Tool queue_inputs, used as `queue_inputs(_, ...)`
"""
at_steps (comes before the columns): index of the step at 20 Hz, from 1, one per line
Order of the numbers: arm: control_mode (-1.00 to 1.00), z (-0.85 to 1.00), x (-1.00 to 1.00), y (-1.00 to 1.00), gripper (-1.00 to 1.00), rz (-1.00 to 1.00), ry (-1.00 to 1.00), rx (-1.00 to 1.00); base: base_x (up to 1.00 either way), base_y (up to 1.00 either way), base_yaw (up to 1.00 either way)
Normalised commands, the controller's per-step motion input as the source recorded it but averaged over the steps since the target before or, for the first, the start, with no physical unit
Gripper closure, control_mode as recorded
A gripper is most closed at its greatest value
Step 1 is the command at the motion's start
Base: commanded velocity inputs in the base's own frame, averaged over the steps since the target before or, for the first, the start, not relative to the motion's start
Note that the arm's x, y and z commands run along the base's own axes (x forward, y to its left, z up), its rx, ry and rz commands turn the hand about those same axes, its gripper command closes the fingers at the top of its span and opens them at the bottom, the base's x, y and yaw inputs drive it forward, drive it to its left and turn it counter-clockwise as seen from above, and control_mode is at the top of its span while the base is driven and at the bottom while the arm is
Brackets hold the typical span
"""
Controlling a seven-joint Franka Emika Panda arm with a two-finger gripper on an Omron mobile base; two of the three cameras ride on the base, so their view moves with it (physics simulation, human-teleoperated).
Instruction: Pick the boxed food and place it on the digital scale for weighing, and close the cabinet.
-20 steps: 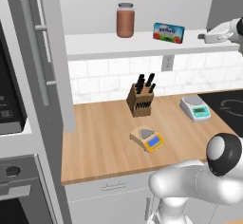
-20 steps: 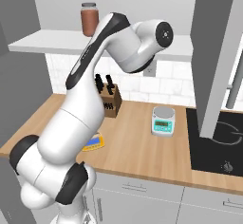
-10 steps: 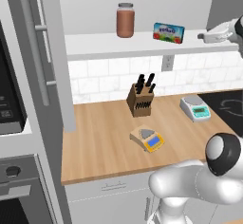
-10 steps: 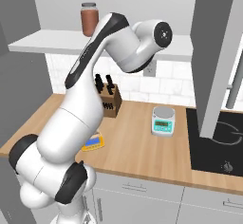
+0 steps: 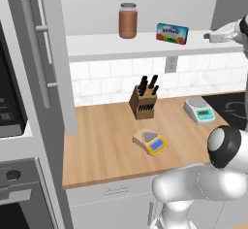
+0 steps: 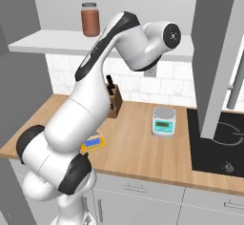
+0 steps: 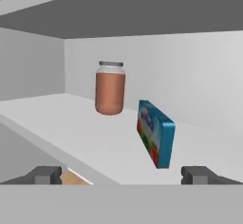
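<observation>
The boxed food (image 7: 155, 133), a blue carton with a red-green picture, stands on edge on the white shelf (image 7: 71, 133) of the open cabinet (image 5: 43, 53). In the hand view my gripper (image 7: 122, 175) is open, its fingertips (image 7: 45, 174) wide apart, with the carton a short way ahead and nothing between them. In the left base view my gripper (image 5: 209, 37) hovers at shelf height to the right of the boxed food (image 5: 172, 33). The tan digital scale (image 5: 151, 141) sits on the wooden counter, its plate bare; it also shows past my arm (image 6: 93, 143).
A brown jar (image 5: 128, 20) stands left of the carton on the shelf. A knife block (image 5: 144, 102) and a white scale (image 5: 199, 110) sit at the counter's back. A cabinet door (image 6: 219, 52) hangs open over the black cooktop (image 6: 219, 143).
</observation>
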Motion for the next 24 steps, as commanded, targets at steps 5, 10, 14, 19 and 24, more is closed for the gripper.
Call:
queue_inputs(5, -1.0, 0.0, 0.07, -0.26, -1.0, 0.0, 0.0, 0.0, 0.0, 0.0, 0.0)
queue_inputs(10, -1.0, 0.0, 0.24, -0.12, -1.0, 0.0, 0.0, 0.0, 0.0, 0.0, 0.0)
queue_inputs(14, -1.0, -0.16, 0.02, 0.35, -1.0, 0.02, -0.02, 0.0, 0.0, 0.0, 0.0)
queue_inputs(19, -1.0, -0.37, 0.11, 0.64, -1.0, 0.0, 0.0, 0.0, 0.0, 0.0, 0.0)
queue_inputs(24, -1.0, -0.15, 0.15, 0.45, -1.0, 0.0, 0.0, 0.0, 0.0, 0.0, 0.0)
